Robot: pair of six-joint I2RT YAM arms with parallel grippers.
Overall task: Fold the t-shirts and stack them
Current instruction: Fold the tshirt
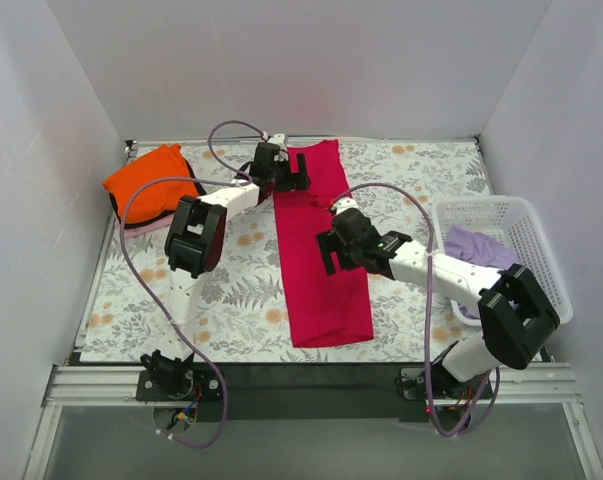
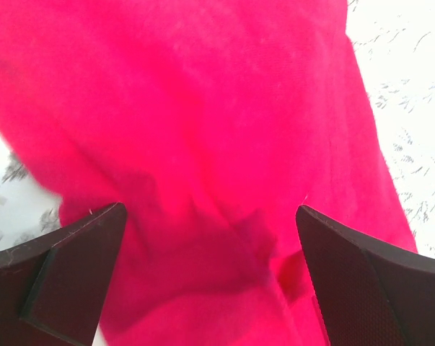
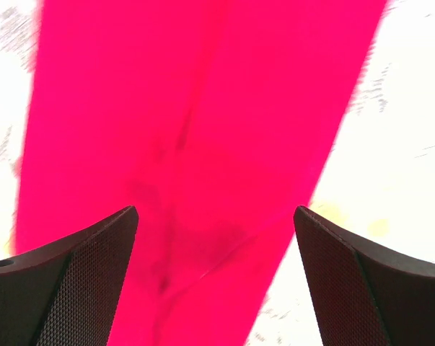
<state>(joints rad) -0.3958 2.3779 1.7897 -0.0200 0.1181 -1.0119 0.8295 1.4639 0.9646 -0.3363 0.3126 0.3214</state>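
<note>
**Four t-shirts, one basket, two spread grippers**

Four t-shirts are counted: one crimson t-shirt (image 1: 316,260), one orange t-shirt (image 1: 151,185), one pale pink t-shirt (image 1: 139,228) and one lavender t-shirt (image 1: 479,246). One white lattice basket (image 1: 481,202) and two grippers are seen.

The crimson t-shirt is laid out flat as a long, narrow strip on the flower-printed table (image 1: 231,300), to the left of the basket. Its far end is carried further back than the basket and its near end closer in. Soft creases are shown along its middle in both wrist views.

The orange t-shirt is heaped well to the left of the basket, in the far corner. A pale pink edge is seen just beneath it.

The lavender t-shirt is held inside the basket, crumpled.

The left gripper (image 2: 211,210) is held over the strip's far end, its fingers spread wide above the cloth. The right gripper (image 3: 216,210) is held over the strip's middle, on the side nearer the basket, and its fingers are likewise spread. Whether the left one touches the cloth cannot be told.
</note>
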